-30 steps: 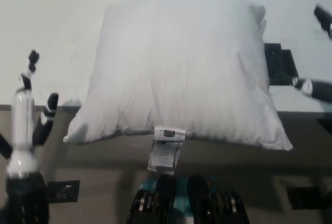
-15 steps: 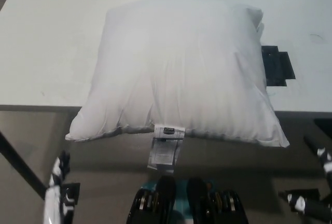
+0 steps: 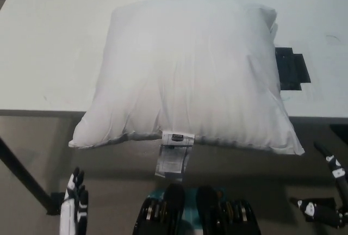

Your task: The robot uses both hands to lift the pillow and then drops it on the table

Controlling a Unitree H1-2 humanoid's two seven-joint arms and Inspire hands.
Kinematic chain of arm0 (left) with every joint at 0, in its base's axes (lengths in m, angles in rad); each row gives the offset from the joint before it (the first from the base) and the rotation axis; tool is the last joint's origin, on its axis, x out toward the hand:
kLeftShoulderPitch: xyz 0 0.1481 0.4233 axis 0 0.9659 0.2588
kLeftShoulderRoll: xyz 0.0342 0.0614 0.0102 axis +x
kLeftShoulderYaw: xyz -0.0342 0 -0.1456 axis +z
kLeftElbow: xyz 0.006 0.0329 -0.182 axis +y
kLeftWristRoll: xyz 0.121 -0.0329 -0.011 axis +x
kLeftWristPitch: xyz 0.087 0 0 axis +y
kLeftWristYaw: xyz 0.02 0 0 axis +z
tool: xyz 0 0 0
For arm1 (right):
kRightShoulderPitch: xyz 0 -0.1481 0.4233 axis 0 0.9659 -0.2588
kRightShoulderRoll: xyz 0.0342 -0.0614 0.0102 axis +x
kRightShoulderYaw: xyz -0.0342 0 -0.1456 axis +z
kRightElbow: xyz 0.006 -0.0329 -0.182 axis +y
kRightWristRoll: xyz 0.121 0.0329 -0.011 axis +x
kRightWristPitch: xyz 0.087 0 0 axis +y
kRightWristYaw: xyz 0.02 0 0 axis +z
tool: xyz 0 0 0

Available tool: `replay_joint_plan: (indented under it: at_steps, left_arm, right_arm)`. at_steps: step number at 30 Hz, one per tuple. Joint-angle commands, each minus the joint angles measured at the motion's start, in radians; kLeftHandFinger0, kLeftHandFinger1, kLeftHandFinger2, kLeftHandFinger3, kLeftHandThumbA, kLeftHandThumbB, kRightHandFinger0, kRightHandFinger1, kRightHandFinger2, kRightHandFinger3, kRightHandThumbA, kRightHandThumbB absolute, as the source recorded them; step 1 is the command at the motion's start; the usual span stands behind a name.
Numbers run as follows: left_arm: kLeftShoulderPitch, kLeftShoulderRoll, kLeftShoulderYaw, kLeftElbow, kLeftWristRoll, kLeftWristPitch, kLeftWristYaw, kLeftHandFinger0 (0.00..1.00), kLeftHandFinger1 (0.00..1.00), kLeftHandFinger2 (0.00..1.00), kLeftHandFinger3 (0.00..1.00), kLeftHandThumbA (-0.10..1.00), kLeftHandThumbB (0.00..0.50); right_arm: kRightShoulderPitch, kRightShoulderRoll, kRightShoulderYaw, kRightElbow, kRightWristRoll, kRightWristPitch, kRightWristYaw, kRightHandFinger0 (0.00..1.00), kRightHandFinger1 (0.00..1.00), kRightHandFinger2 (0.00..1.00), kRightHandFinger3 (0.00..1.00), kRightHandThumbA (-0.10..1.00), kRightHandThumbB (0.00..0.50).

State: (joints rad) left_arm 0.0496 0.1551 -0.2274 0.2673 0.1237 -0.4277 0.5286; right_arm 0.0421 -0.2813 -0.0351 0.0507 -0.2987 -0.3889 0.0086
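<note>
Head view cuts off the left robot hand at your lower edge, the right one at your right edge: left robot hand [image 3: 74,205] empty, fingers apart; right robot hand [image 3: 329,199] unclear. Pillow [image 3: 187,74] overhangs bench [image 3: 49,44], untouched.

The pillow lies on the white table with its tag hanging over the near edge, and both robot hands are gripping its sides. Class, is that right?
Not quite. The head view shows the left hand and right hand low, below the table edge, apart from the pillow. The rest holds.
</note>
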Motion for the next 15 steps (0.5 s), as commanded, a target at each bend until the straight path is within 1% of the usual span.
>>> replay_joint_plan:
  at_steps: [1,7,8,10,11,12,15]
  left_arm:
    - [-0.029,0.023,-0.023,-0.006,-0.010,-0.042,0.066,1.00,1.00,1.00,1.00,1.00,0.173]
    - [-0.030,0.035,-0.054,-0.007,-0.004,-0.042,0.100,1.00,1.00,1.00,1.00,1.00,0.181]
    - [-0.027,0.039,-0.062,-0.006,0.000,-0.042,0.109,1.00,1.00,1.00,1.00,1.00,0.163]
    - [-0.022,0.045,-0.073,-0.004,0.005,-0.042,0.121,1.00,1.00,1.00,1.00,1.00,0.160]
    - [-0.017,0.047,-0.080,-0.008,0.002,-0.042,0.121,1.00,1.00,1.00,1.00,1.00,0.146]
    - [-0.009,0.047,-0.083,-0.014,-0.013,-0.042,0.105,1.00,1.00,1.00,1.00,1.00,0.149]
    - [-0.010,0.052,-0.092,-0.014,-0.014,-0.042,0.115,1.00,1.00,1.00,1.00,1.00,0.149]
  right_arm:
    - [-0.035,-0.009,-0.006,0.003,-0.058,-0.075,-0.057,1.00,1.00,1.00,1.00,1.00,0.105]
    - [-0.019,-0.015,0.000,0.001,-0.061,-0.081,-0.076,1.00,1.00,1.00,1.00,1.00,0.096]
    - [-0.011,-0.015,0.001,-0.001,-0.064,-0.081,-0.080,1.00,1.00,1.00,1.00,1.00,0.103]
    - [0.005,-0.014,0.002,-0.004,-0.070,-0.081,-0.086,1.00,1.00,1.00,1.00,1.00,0.101]
    - [0.013,-0.015,0.002,-0.010,-0.068,-0.081,-0.082,1.00,1.00,1.00,1.00,1.00,0.113]
    - [0.023,-0.017,0.003,-0.018,-0.074,-0.081,-0.083,1.00,1.00,1.00,1.00,1.00,0.123]
    - [0.023,-0.018,0.005,-0.017,-0.076,-0.081,-0.086,1.00,1.00,1.00,1.00,1.00,0.123]
